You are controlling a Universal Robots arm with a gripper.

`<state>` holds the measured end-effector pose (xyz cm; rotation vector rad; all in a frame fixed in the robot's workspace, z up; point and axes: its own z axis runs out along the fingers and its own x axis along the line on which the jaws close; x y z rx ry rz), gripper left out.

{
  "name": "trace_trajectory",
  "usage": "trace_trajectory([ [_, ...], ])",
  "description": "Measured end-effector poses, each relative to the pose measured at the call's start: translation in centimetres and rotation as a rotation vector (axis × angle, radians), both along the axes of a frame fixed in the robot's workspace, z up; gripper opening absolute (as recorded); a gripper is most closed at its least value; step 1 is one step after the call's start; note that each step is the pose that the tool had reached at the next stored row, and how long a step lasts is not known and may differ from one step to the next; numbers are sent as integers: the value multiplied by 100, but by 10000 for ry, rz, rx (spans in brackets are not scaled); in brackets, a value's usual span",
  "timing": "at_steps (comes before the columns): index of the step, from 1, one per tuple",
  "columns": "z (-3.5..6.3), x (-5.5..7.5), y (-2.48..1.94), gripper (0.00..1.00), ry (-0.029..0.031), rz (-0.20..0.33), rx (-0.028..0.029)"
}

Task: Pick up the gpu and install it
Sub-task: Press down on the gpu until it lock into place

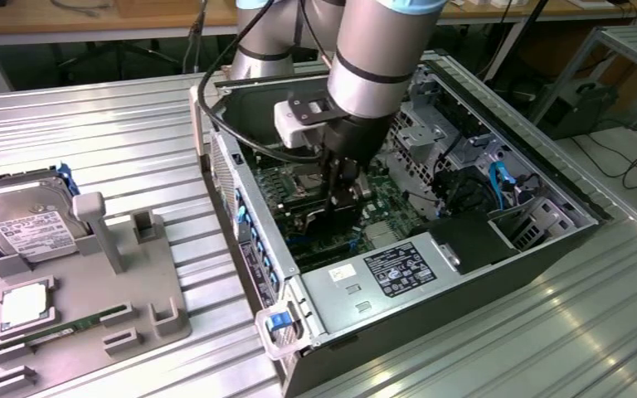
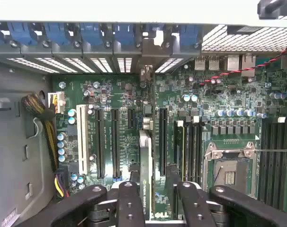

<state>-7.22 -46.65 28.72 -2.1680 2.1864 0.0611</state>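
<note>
GPU (image 2: 144, 175) stands on edge between the tool's (image 2: 153, 203) fingers (image 2: 130, 205), pinched there, its thin green edge running down toward the motherboard (image 2: 200, 109) among the long black slots (image 2: 100, 142). Its far end reaches toward the rear bracket openings of the case (image 2: 20, 142). Whether the card is seated in a slot or just above it cannot be told. In the exterior view the arm (image 1: 368, 66) reaches down into the open case (image 1: 540, 191), which lies on its side on the metal counter (image 1: 109, 133), and the tool (image 1: 335, 215) hangs low over the board. To the exterior view's left, a grey tray (image 1: 142, 307) holds a hard drive (image 1: 26, 224) and a memory stick (image 1: 59, 333).
</note>
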Motion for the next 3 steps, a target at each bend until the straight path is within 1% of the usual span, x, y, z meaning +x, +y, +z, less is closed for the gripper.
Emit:
trace_trajectory([
  [1, 1, 0, 0, 21, 0, 0, -1],
  [2, 1, 0, 0, 11, 1, 0, -2],
  [3, 1, 0, 0, 11, 1, 0, -2],
])
